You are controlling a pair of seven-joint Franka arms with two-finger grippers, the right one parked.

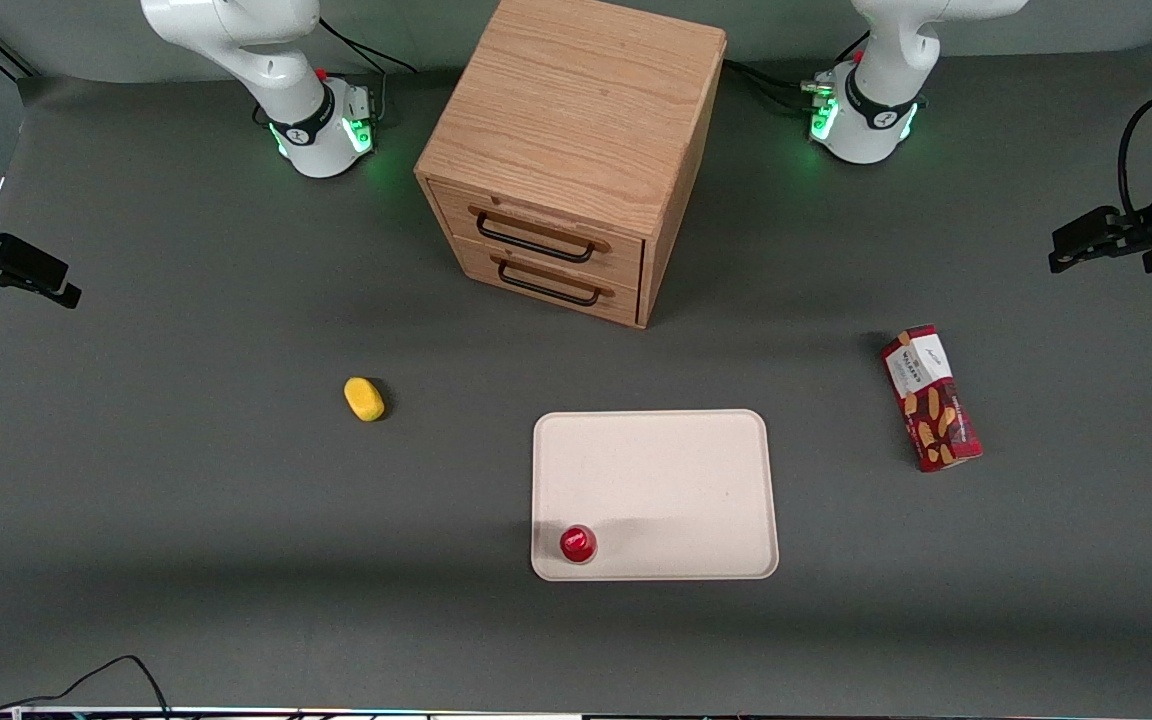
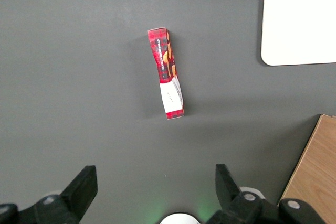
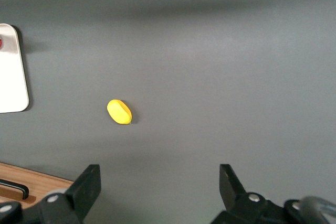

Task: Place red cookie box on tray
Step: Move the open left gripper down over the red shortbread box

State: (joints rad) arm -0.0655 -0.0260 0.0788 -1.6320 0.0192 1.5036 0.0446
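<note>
White rounded arm (image 1: pixel 886 70), green-lit base, black cables, and a black two-fingered claw (image 2: pixel 155 187).

Dark-red tartan cookie box (image 1: pixel 931 398); cream-white tray (image 1: pixel 656 470); black gripper (image 2: pixel 152 192)

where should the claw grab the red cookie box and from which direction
Probably from above, closing across the narrow width near the middle of the red cookie box. It lies flat on the table, long and slim, apart from the tray, with nothing crowding its long sides. The claw is open, off toward the working arm's end of the table, with the box showing between its fingers.
</note>
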